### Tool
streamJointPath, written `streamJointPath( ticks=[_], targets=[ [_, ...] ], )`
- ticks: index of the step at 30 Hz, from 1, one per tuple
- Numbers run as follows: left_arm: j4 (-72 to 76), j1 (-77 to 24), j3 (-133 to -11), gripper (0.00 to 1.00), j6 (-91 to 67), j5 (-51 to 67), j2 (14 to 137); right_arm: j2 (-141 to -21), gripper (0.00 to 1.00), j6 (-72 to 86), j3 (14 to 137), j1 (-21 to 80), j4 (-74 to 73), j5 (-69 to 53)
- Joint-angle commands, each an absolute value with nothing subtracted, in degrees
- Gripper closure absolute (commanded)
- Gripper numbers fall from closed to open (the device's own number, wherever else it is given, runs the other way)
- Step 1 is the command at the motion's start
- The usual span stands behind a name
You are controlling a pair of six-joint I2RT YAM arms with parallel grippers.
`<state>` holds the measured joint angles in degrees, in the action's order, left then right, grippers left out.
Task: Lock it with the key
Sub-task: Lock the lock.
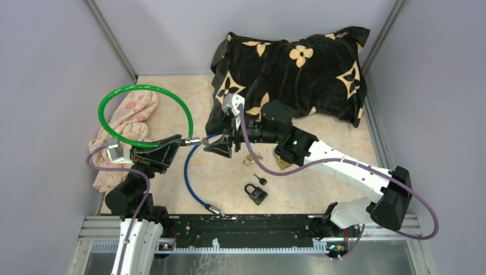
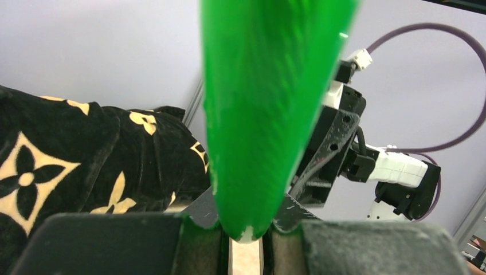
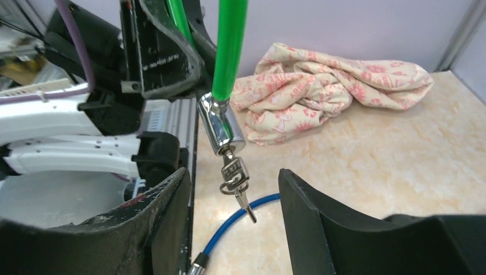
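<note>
My left gripper is shut on the green cable lock, which fills the left wrist view. Its chrome lock barrel hangs in front of my right gripper with a silver key in its keyhole and a spare key dangling from the ring. My right gripper is open, its fingers either side of the keys and not touching them. In the top view the right gripper faces the barrel end.
A blue cable lock lies on the table. A black padlock with a key and a brass padlock lie near the front. A black flowered pillow is at the back, a pink cloth at the left.
</note>
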<state>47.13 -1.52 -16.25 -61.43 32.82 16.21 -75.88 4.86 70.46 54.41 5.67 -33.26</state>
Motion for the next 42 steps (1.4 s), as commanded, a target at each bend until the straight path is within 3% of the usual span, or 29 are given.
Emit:
streamJointPath(
  ticks=[1,4,7,16,28,42],
  targets=[
    [49.7,-1.6,-16.9,1.0,-60.6,32.2,15.7,-71.0,0.4,-4.9,67.5,60.7,9.9,-20.3],
    [49.9,-1.6,-16.9,1.0,-60.5,32.1,15.6,-65.5,0.36,-18.6,59.7,69.7,18.9,-2.6],
    [50.1,-1.6,-16.8,1.0,-60.5,32.0,15.8,-61.9,0.36,-27.3,52.9,74.1,28.3,6.2],
    [49.9,-1.6,-17.0,1.0,-60.6,32.2,15.9,-71.7,0.4,-53.8,53.5,84.7,34.7,26.8],
    [50.1,-1.6,-17.0,1.0,-60.9,32.8,15.6,-77.1,0.48,-60.8,56.0,85.4,39.3,30.5],
    [49.9,-1.6,-16.7,1.0,-60.9,32.9,15.4,-71.1,0.45,-54.4,57.7,84.1,29.2,22.0]
  ],
)
